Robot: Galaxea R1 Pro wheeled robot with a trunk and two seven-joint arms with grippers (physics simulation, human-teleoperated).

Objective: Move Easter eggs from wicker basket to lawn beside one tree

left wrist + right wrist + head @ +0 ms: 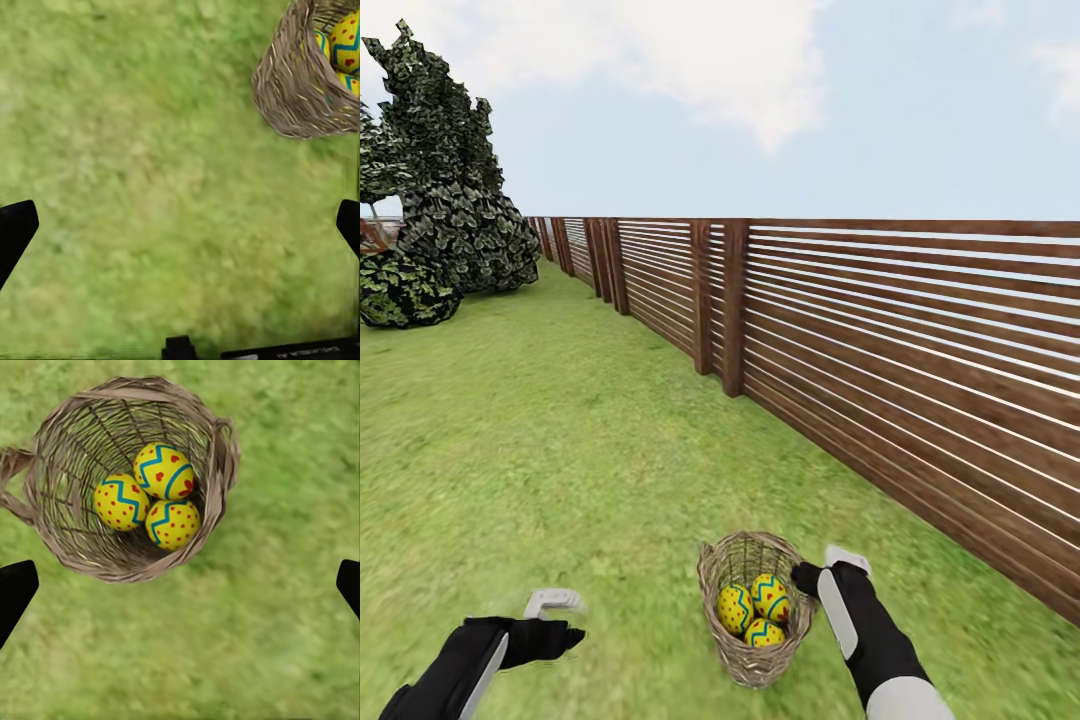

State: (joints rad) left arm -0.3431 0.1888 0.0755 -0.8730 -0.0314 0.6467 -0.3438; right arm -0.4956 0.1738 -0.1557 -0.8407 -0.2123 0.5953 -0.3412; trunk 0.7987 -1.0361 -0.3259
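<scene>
The wicker basket [753, 655] stands upright on the lawn [560, 450] close in front of me. Three yellow Easter eggs with red dots and blue zigzags lie together in it: one [735, 608], another [770, 597] and a third [764, 633]. My right gripper [810, 580] hovers at the basket's right rim; the right wrist view looks down into the basket [71, 536] at the eggs [163, 471], fingers [15, 589] spread wide, open and empty. My left gripper [565, 628] hangs open over bare grass left of the basket [296, 97].
A brown slatted wooden fence [880, 340] runs along the right, from near the basket into the distance. Dark speckled foliage of a tree [445, 170] and a low shrub [400, 290] stand far off at the left. Open grass lies between.
</scene>
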